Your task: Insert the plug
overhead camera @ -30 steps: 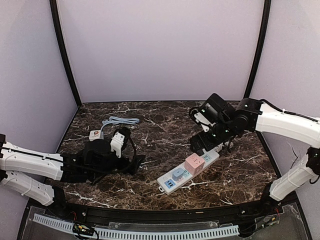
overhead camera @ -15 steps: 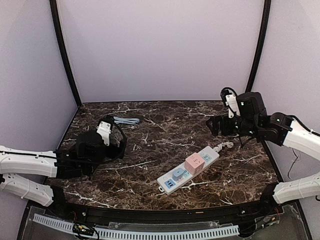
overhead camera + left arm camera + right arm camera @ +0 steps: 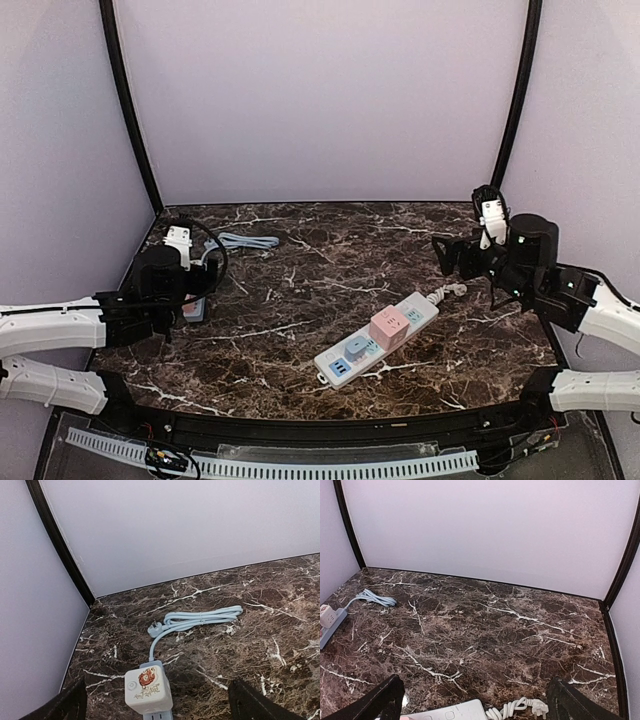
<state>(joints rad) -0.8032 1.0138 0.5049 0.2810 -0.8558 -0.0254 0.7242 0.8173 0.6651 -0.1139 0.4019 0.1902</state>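
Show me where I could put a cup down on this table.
The widest bare marble lies at the back middle, between the coiled blue cable and the right arm. Another patch sits front-left of the white power strip. The left rear corner, with cable and cube socket, is crowded.

The surface [image 3: 330,265] lies open across its middle and back. The white power strip [image 3: 418,314] bars the front centre; the coiled blue cable [image 3: 245,241] and cube adapter [image 3: 148,691] crowd the left rear.

Bright, soft, even light from above — power strip [image 3: 418,313] casts barely any shadow. Faint sheen on marble table [image 3: 485,630]. All views sharp; left wrist cam bends frame post [image 3: 61,545] slightly.
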